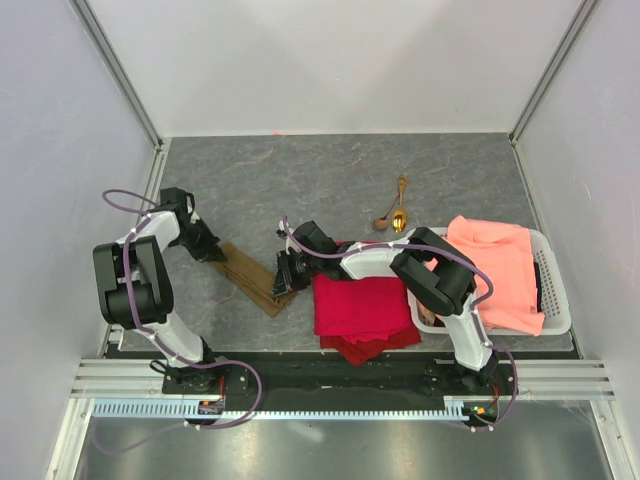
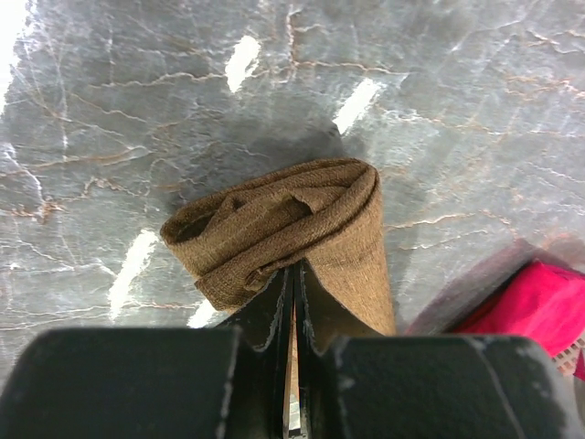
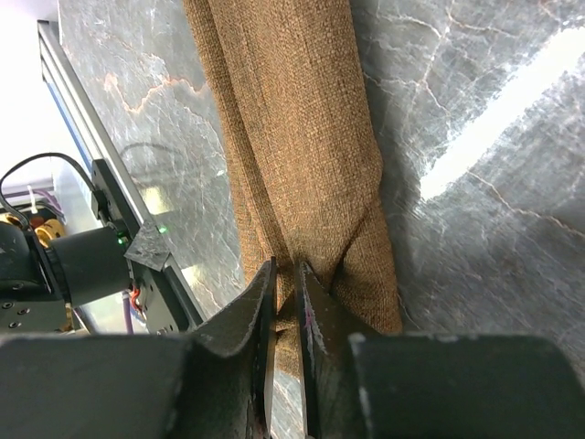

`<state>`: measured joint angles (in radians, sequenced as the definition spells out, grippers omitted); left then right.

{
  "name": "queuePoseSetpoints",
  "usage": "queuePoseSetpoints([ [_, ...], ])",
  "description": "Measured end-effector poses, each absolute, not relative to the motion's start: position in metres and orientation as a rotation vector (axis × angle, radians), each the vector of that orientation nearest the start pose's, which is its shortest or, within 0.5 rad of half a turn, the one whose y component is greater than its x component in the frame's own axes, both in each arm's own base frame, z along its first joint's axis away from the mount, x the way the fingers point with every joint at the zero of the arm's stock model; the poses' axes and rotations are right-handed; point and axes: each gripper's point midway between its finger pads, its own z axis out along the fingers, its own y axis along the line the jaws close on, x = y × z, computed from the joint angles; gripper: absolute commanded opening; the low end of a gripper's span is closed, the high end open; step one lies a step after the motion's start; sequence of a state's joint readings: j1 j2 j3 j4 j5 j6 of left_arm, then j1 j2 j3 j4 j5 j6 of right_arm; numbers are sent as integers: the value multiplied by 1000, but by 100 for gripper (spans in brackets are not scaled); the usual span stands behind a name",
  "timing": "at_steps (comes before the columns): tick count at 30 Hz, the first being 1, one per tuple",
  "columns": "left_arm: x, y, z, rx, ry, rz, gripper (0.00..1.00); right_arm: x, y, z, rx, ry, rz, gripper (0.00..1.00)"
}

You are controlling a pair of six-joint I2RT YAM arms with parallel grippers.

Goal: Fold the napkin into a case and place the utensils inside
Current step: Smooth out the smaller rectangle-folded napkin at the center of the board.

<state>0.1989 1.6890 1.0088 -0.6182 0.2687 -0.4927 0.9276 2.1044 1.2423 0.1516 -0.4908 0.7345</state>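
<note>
The olive-brown napkin lies as a narrow folded strip running diagonally on the grey table, left of centre. My left gripper is shut on its upper-left end; in the left wrist view the napkin bunches into rolled layers just ahead of the left gripper. My right gripper is shut on the lower-right end, and in the right wrist view the napkin puckers where the right gripper pinches it. The two gold utensils lie together on the table at the back, right of centre, away from both grippers.
A bright red cloth lies folded near the front edge under the right arm, with a corner of the red cloth showing in the left wrist view. A white basket at the right holds a salmon-orange cloth. Metal frame posts border the table.
</note>
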Motion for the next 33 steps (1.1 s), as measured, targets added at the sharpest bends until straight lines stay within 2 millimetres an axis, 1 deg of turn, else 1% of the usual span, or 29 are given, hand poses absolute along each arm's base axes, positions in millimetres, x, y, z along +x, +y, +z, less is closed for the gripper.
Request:
queuePoseSetpoints([
  [2,314,-3,28,-927,2731,-438,7,216,466,31,-550,2551,1309,20],
  [5,314,-2,28,-924,2731,-434,7,217,466,41,-555,2541,1302,21],
  [9,314,-2,28,-923,2730,-433,7,220,474,60,-570,2488,1332,20],
  [11,314,-2,28,-923,2730,-433,7,218,477,61,-570,2480,1343,20],
  [13,314,-1,28,-923,2730,-433,7,215,475,56,-562,2478,1352,19],
  [15,314,-1,28,-921,2730,-433,7,208,469,45,-557,2502,1345,18],
  [16,314,-1,28,-921,2731,-432,7,202,462,33,-548,2537,1330,18],
  [18,314,-2,28,-921,2732,-433,7,199,459,28,-537,2551,1332,18],
  [25,314,-2,28,-918,2731,-437,7,200,460,31,-547,2544,1337,21],
  [27,315,-3,28,-916,2731,-443,7,204,465,39,-557,2538,1336,22],
  [29,315,-3,28,-912,2731,-446,7,210,475,53,-570,2504,1354,23],
  [33,316,-5,30,-900,2727,-471,7,241,519,91,-604,2353,1429,23],
])
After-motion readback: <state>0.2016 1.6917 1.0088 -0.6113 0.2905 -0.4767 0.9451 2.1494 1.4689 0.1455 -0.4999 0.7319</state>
